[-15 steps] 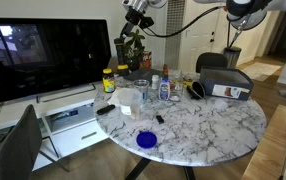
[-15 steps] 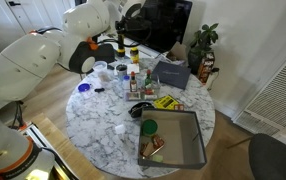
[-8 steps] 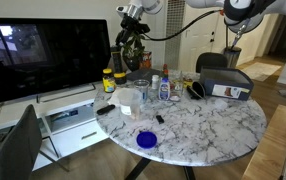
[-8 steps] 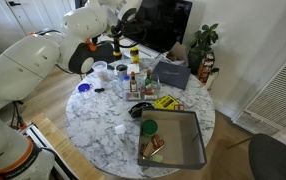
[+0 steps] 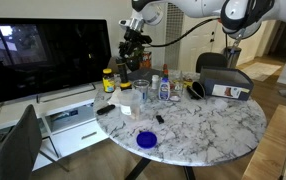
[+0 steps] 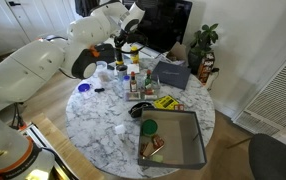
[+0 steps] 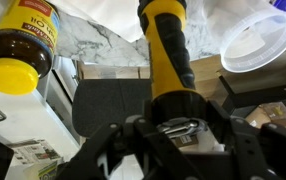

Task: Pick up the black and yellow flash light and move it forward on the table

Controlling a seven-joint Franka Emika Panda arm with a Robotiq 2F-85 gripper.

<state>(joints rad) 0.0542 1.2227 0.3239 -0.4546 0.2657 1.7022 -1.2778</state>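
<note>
My gripper [image 7: 173, 128] is shut on the black and yellow flashlight [image 7: 167, 55], clamped around its black head; the black grip and yellow tail stick out away from me. In both exterior views the gripper [image 5: 135, 48] [image 6: 130, 46] hangs well above the far edge of the round marble table [image 5: 213, 125] [image 6: 98, 115], close to a brown bottle with a yellow cap [image 7: 18, 45] [image 5: 108, 80]. The flashlight shows only as a small yellow and dark shape [image 6: 133, 51] under the gripper.
A clear round tub stands beside the flashlight. Bottles [image 5: 161, 88] crowd the table's far side, with a grey box [image 5: 228, 82], a blue lid [image 5: 147, 140] and a clear plastic tray [image 6: 173, 140]. A TV [image 5: 43, 55] and white stand [image 5: 68, 115] are behind.
The gripper has come down a little but is still well above the table's far edge, near the yellow-capped bottle.
</note>
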